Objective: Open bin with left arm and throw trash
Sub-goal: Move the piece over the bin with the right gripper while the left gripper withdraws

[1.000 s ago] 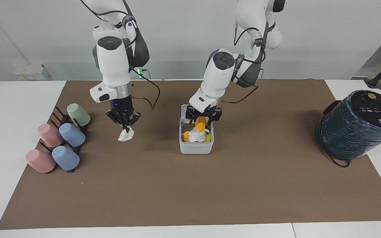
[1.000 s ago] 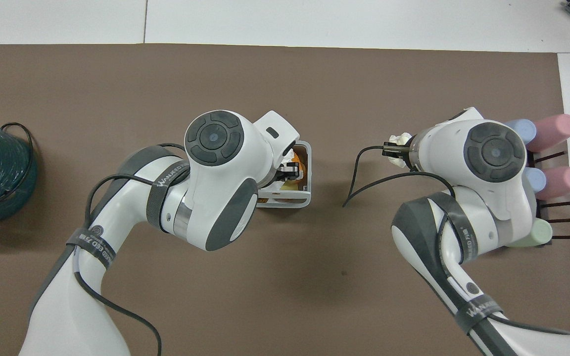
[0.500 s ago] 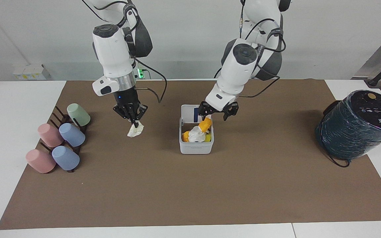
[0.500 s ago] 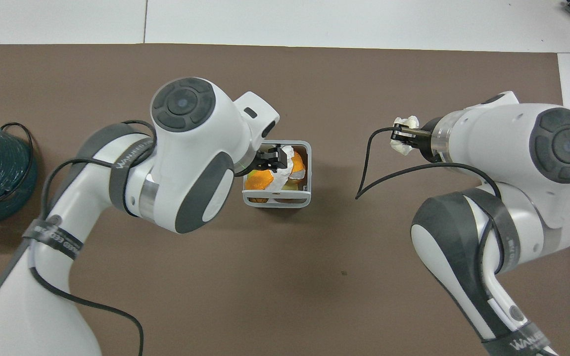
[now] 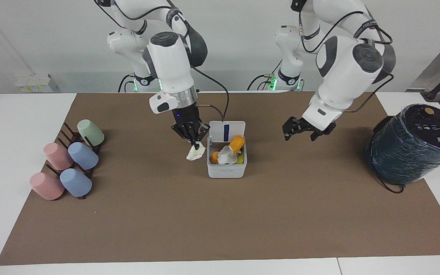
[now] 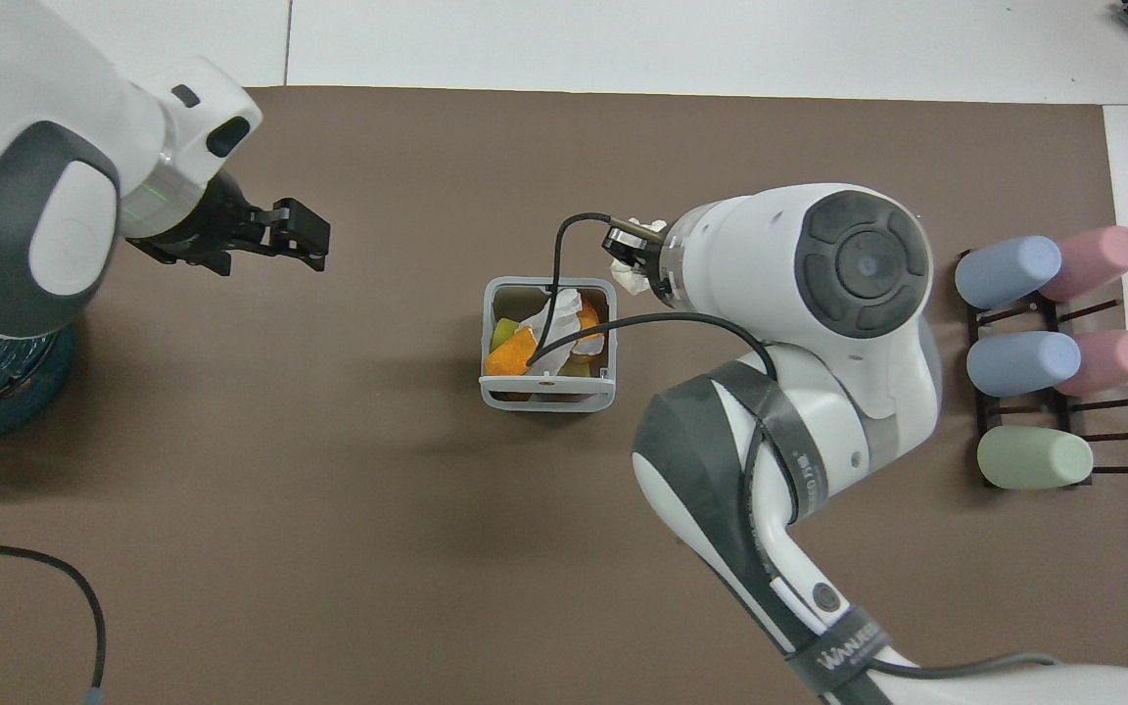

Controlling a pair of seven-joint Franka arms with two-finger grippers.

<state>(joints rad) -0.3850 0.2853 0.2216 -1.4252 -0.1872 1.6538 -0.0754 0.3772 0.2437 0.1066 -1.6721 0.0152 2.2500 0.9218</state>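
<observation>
The white bin [image 5: 226, 170] stands mid-mat with its lid [image 5: 227, 131] up. Inside lie a white tissue [image 5: 226, 155] and an orange lump [image 5: 236, 143]. It also shows in the overhead view [image 6: 546, 399], with the orange lump [image 6: 510, 354] in it. My right gripper [image 5: 194, 143] is shut on a cream paper wad [image 5: 196, 152] and holds it in the air just beside the bin's rim, toward the right arm's end. Overhead, the right gripper [image 6: 625, 253] is at the bin's corner. My left gripper [image 5: 300, 134] is open and empty over bare mat between the bin and the dark cylinder; overhead, it [image 6: 305, 235] is likewise over bare mat.
A large dark film-wrapped cylinder [image 5: 414, 143] stands at the left arm's end of the table, with a black cable at its foot. A rack of pastel cups [image 5: 71, 160] lies at the right arm's end; it also shows overhead [image 6: 1054, 343].
The left gripper left the orange lump in the bin and swung away toward the left arm's end. The right gripper carried the wad from near the cups to the bin's side.
</observation>
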